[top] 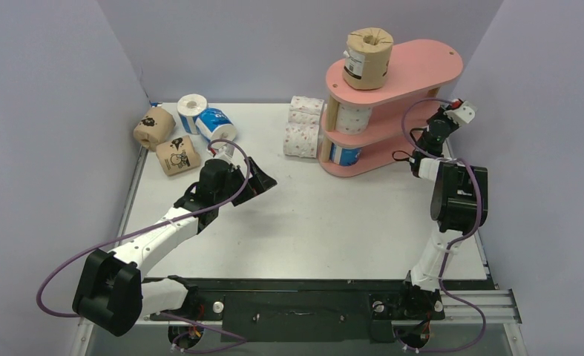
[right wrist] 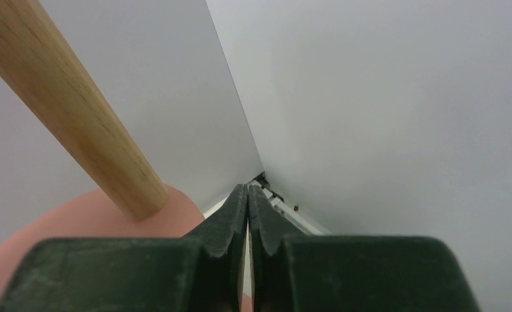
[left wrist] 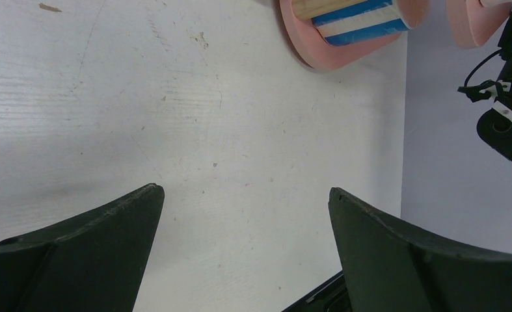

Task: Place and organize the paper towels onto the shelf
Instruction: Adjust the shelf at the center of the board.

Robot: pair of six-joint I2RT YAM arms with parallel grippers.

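The pink shelf [top: 422,63] stands at the back right. A brown roll [top: 368,58] stands on its top board, a white pink-dotted roll [top: 354,117] on the middle board and a blue roll [top: 346,154] on the bottom board. Two more dotted rolls [top: 302,130] lie one behind the other on the table against the shelf's left end. Two brown rolls [top: 166,141] and two blue rolls [top: 203,117] lie at the back left. My left gripper [top: 265,178] is open and empty over mid-table [left wrist: 246,195]. My right gripper [top: 455,110] is shut and empty [right wrist: 248,188] at the shelf's right end.
The grey walls close in the table on the left, back and right. A wooden post [right wrist: 71,110] and a pink board [right wrist: 77,227] lie just left of my right gripper. The left wrist view shows the shelf's bottom board with the blue roll [left wrist: 357,16] ahead.
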